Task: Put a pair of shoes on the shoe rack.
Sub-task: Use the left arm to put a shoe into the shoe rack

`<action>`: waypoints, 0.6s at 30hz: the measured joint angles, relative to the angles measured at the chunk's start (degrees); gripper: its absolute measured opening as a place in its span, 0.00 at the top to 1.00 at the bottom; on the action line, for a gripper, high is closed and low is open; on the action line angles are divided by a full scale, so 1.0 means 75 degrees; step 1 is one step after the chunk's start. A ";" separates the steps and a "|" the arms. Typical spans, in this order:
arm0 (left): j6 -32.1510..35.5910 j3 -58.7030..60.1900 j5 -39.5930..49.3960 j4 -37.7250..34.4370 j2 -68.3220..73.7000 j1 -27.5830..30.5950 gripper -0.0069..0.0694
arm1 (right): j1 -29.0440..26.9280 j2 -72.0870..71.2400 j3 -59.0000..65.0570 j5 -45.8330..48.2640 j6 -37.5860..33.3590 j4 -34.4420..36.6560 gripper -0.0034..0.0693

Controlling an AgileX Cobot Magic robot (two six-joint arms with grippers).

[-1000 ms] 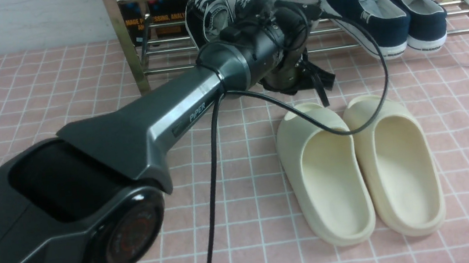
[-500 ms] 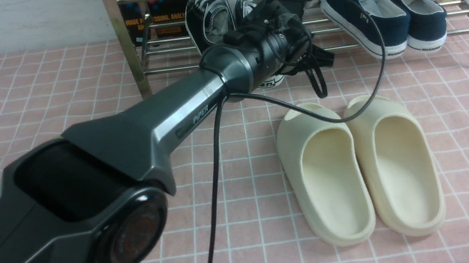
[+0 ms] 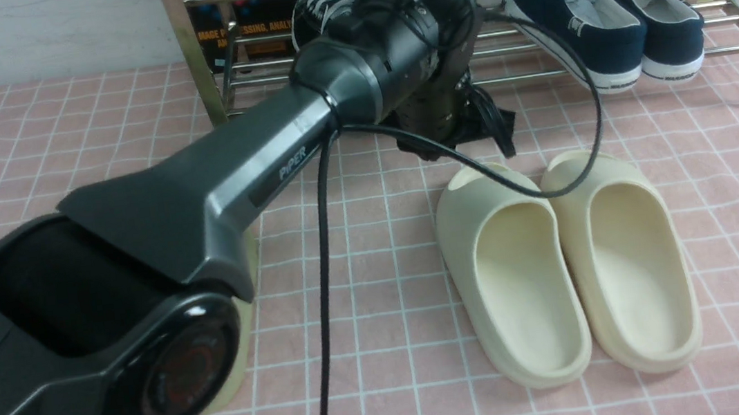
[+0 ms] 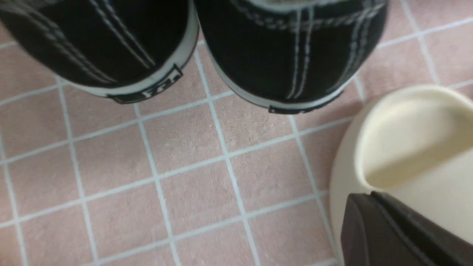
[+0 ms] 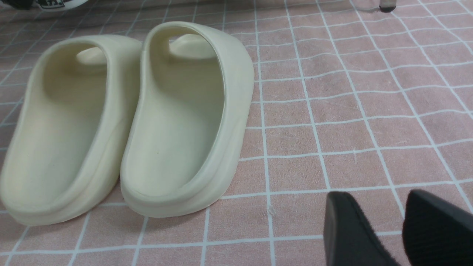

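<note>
Front view: L arm (image 3: 201, 199) runs from the tabletop (image 3: 55, 132) near-left corner up to the shoe rack (image 3: 199, 67) at the far edge; its pincer shows below the wrist here. Of the black sneakers (image 3: 319, 11) only one laced front shows, on the rack bars under the top rail, near the rack's left leg; rest is behind the wrist. cable (image 3: 324, 296) hangs off the arm. cream slides (image 3: 563, 262) sit side by side on the tabletop, mid-right, in front of the rack. navy slip-ons (image 3: 606, 20) are on the rack's right half.
Left wrist view: both sneaker heels side by side over pink cloth, rack bars not visible. left pincer (image 4: 369, 214) clenched, nothing in it, apart from the heels, over a slide's toe.
Right wrist view: right pincer (image 5: 382, 201) released, jaws apart, empty, above cloth near the slides' heel end.
</note>
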 joint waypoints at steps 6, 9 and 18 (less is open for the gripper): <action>-0.0269 0.0016 -0.0647 0.0457 0.0397 0.0000 0.88 | 0.0000 0.0000 0.0000 0.0000 0.0000 0.0000 0.62; -0.0616 0.0016 -0.1026 0.0917 0.0406 0.0000 0.88 | 0.0000 0.0000 0.0000 0.0000 0.0000 0.0000 0.62; -0.1171 0.0055 -0.1554 0.1634 0.0431 -0.0009 0.88 | 0.0000 0.0000 0.0000 0.0000 0.0000 0.0000 0.62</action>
